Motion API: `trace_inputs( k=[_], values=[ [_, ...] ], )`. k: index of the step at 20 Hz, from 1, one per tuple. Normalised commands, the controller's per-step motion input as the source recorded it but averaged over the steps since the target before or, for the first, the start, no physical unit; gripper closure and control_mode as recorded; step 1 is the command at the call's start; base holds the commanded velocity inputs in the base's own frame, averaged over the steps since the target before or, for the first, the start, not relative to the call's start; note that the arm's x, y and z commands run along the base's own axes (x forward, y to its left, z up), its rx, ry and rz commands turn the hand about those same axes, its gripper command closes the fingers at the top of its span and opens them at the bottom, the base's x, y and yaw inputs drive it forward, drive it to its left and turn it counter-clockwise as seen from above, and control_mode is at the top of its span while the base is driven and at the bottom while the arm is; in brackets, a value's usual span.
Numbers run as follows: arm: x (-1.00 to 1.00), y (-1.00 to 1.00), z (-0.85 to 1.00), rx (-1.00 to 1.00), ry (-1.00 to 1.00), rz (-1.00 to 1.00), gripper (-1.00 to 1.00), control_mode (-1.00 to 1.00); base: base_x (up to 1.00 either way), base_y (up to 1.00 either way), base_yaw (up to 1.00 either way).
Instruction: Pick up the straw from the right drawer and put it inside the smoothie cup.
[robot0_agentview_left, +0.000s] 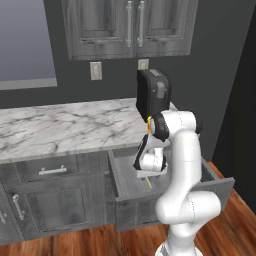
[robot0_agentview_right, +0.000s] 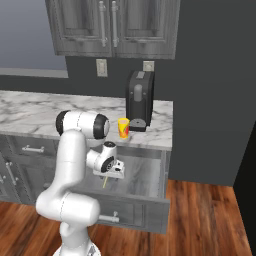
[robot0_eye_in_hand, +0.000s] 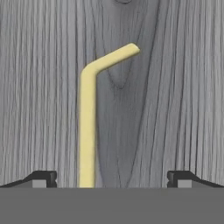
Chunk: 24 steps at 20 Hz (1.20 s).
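The right drawer (robot0_agentview_right: 150, 200) is pulled out under the marble counter (robot0_agentview_left: 60, 127), and the arm bends down into it. The gripper (robot0_eye_in_hand: 111, 178) hangs over the grey wood floor of the drawer with its two fingers wide apart and nothing between them is clamped. The straw (robot0_eye_in_hand: 87, 131) lies flat on the drawer floor between the fingertips, closer to the left one in the hand view, with its bent end pointing away from the hand. On the counter, the smoothie cup (robot0_agentview_right: 123, 128) stands upright just beside the black appliance (robot0_agentview_right: 139, 100), on its left, far from the straw
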Motion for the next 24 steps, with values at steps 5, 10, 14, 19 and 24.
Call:
trace_inputs(
  k=[5, 10, 14, 19, 24],
  values=[
    [0.15, 0.06, -0.28, 0.0, 0.0, 0.0, -1.0, -1.0, 0.0, 0.0, 0.0],
    [0.08, 0.02, -0.37, 0.0, 0.0, 0.0, 1.0, -1.0, 0.0, 0.0, 0.0],
    [-0.09, 0.0, -0.49, 0.0, 0.0, 0.0, 1.0, -1.0, 0.0, 0.0, 0.0],
    [-0.44, -0.12, -0.38, 0.0, 0.0, 0.0, 1.0, -1.0, 0.0, 0.0, 0.0],
    [-0.12, -0.04, -0.09, 0.0, 0.0, 0.0, 1.0, -1.0, 0.0, 0.0, 0.0]
  ],
)
